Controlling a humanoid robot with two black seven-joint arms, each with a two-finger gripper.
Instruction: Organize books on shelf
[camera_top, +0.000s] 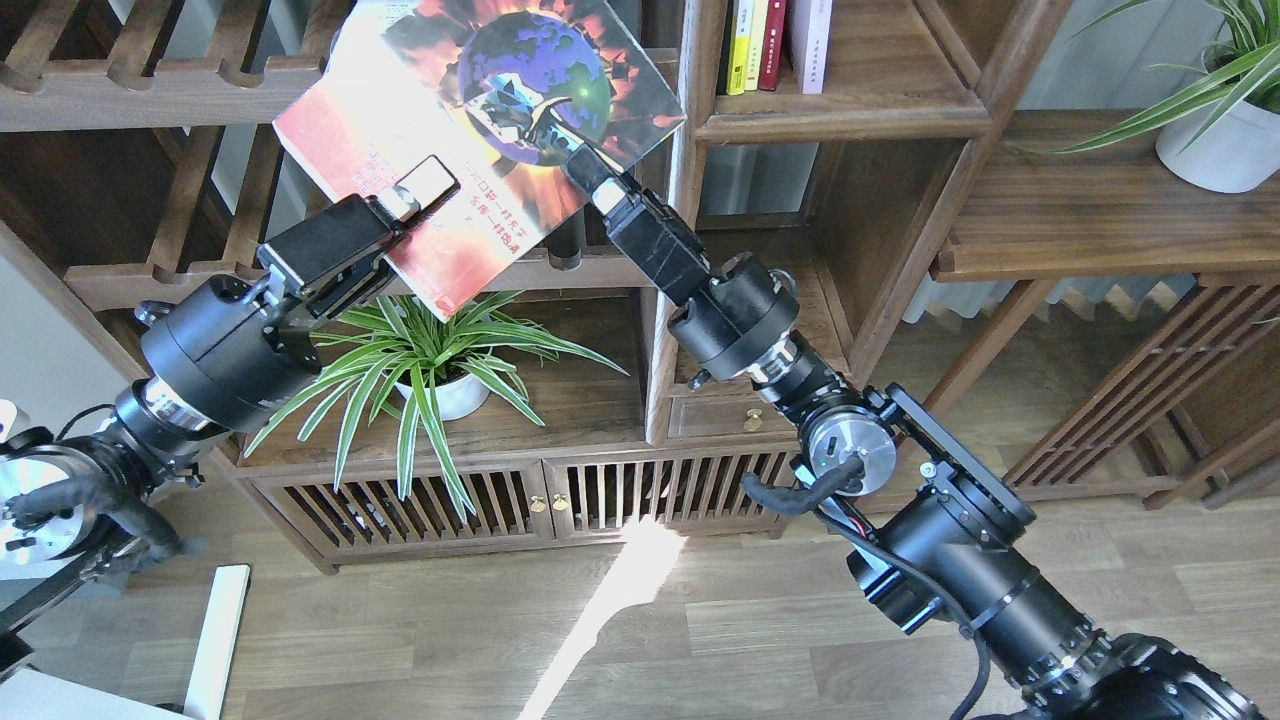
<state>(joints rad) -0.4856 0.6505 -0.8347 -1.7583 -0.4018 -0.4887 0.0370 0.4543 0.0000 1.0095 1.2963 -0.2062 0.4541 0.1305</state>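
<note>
My left gripper (425, 190) is shut on the lower edge of a red-orange book with a blue globe cover (500, 100) and holds it tilted in the air in front of the slatted racks. My right gripper (588, 172) reaches up to the book's lower right edge; its tip overlaps the cover and I cannot tell its fingers apart. The shelf (880, 95), a narrow dark-brown compartment, is at the upper right of the book. Yellow, red and white books (775, 40) stand upright in it. No barcode or red label shows.
A spider plant in a white pot (440, 360) stands on the low cabinet (520, 495) under the held book. Slatted racks (150, 90) fill the left. A second narrow compartment (790, 270) lies below the shelf. A wide plank (1090, 215) with a potted plant (1215, 140) is at right.
</note>
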